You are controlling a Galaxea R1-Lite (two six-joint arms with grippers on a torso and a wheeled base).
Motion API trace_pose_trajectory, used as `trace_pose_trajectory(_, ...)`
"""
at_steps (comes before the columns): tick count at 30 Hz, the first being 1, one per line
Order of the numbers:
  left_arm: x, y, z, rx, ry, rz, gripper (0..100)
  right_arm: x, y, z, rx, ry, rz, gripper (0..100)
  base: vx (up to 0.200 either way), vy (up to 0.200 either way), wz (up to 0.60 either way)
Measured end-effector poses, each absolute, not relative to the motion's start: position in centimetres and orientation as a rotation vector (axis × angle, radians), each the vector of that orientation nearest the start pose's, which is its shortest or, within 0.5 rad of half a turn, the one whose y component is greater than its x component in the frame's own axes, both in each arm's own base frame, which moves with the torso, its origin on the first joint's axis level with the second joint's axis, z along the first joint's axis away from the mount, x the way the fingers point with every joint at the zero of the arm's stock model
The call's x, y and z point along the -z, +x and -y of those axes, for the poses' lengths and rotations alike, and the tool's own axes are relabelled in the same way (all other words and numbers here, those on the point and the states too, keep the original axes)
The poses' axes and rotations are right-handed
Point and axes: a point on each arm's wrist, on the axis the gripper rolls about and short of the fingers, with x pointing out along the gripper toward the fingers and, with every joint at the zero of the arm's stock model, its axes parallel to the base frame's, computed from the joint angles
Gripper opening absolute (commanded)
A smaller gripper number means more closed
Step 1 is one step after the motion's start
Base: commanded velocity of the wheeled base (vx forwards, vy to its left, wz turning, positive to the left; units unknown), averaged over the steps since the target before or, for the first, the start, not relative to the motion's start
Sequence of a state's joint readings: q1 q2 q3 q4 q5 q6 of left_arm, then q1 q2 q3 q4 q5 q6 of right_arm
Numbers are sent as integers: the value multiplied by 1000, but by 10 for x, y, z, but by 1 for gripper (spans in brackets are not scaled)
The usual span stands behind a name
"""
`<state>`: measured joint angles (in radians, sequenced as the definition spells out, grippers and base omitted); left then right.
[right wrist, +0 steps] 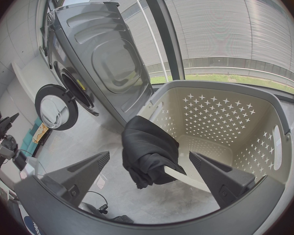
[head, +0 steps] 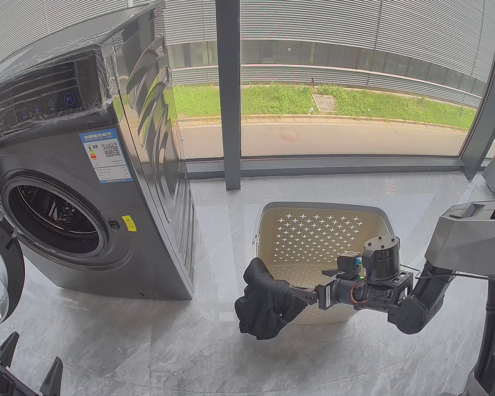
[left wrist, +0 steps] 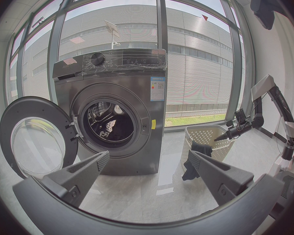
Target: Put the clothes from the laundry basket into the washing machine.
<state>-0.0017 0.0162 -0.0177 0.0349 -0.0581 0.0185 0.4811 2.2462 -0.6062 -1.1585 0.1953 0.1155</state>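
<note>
- pale marble floor point(head: 148, 347) carries your grey front-loading washing machine point(head: 93, 193).
- cream star-pierced plastic laundry basket point(head: 319, 232) at its 4 o'clock; black crumpled garment point(head: 267, 303) draped over the rim's 8 o'clock.
- right gripper point(right wrist: 148, 154) spread wide near the garment; left gripper point(left wrist: 147, 153) wide too.

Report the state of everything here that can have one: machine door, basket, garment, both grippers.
Washing machine door: open, swung aside.
Laundry basket: upright on the floor beside the machine.
Black garment: draped over the basket's rim, hanging partly outside.
Right gripper: open, at the garment, not closed on it.
Left gripper: open, holding nothing.
</note>
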Motion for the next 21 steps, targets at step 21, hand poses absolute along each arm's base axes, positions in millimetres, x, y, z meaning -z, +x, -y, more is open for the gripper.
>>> trace_pose_trajectory(21,-77,-23,1,60,18,-33,100,27,330,-176,-596,30,-528,100,0,0,0)
